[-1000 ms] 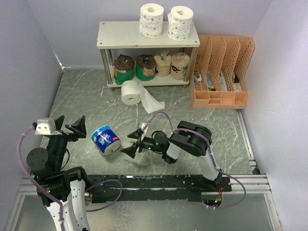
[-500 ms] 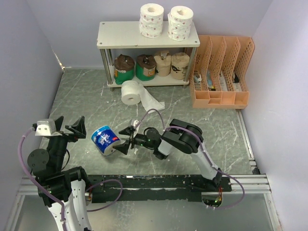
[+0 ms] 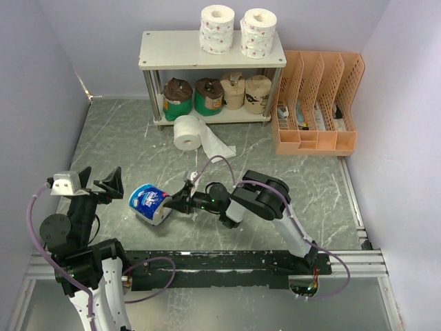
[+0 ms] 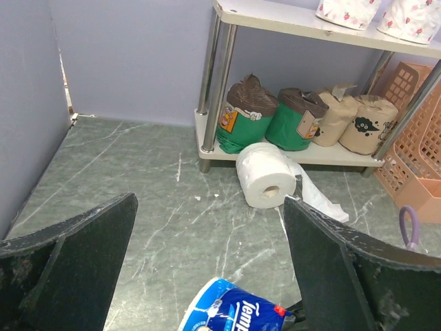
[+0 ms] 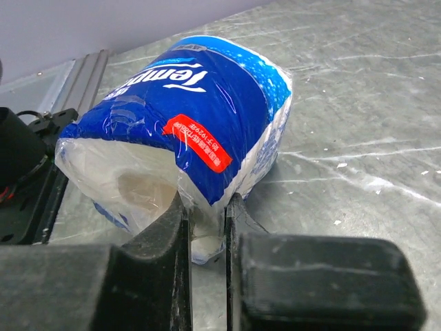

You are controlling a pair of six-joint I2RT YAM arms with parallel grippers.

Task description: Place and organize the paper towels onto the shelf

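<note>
Pinching only a fold of wrap (image 5: 205,238) on the blue roll (image 3: 147,203), the right tool (image 3: 175,201) is gripping thinly, so I'd be lifting slowly. The roll is lying on the tabletop (image 3: 275,162) at 8 o'clock, with the shelf (image 3: 179,52) at 12. The left tool (image 4: 210,207) is hanging apart.

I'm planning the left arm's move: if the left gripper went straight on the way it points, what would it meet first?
Probably the blue-wrapped roll, lying low just ahead of the open left gripper. If it passes above that, the loose white roll before the shelf; depth is unclear.
</note>
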